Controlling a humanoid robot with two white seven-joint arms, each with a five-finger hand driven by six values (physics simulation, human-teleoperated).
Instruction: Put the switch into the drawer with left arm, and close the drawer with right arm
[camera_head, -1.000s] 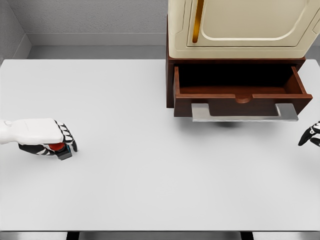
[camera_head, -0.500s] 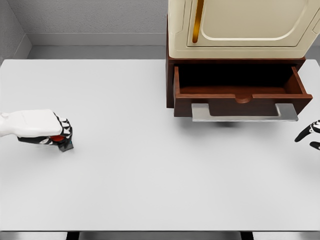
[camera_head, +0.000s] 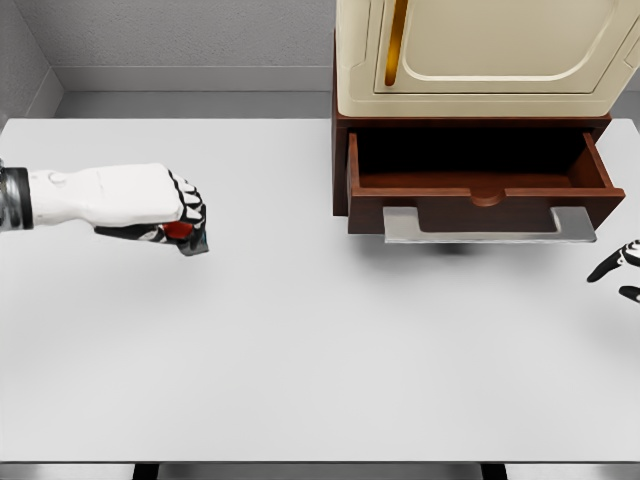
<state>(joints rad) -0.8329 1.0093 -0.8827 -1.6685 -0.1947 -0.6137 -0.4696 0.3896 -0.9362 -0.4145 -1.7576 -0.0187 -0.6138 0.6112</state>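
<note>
your left hand (camera_head: 170, 212) was curled tight around the switch (camera_head: 184, 234), whose red button and dark base showed just under the knuckles; the switch appeared to be held above the white table (camera_head: 300, 350), well apart from the drawer (camera_head: 480, 185). the forearm came in level from the left edge. ahead and to the right, the drawer stood pulled open beneath the cream cabinet (camera_head: 480, 55), its brown interior bare and its grey handle (camera_head: 490, 228) projecting toward you. your right hand (camera_head: 620, 272) showed only at the right edge, fingers loosely spread, holding nothing, near the handle's right end but not touching it. judged from this layout, the carry was under way and the placing not yet done. to do the step well, you needed to keep the switch high enough to pass over the drawer's front wall, bring it over the middle of the cavity, and release only once it sat below the rim. a low approach risked striking the front wall or handle.
</note>
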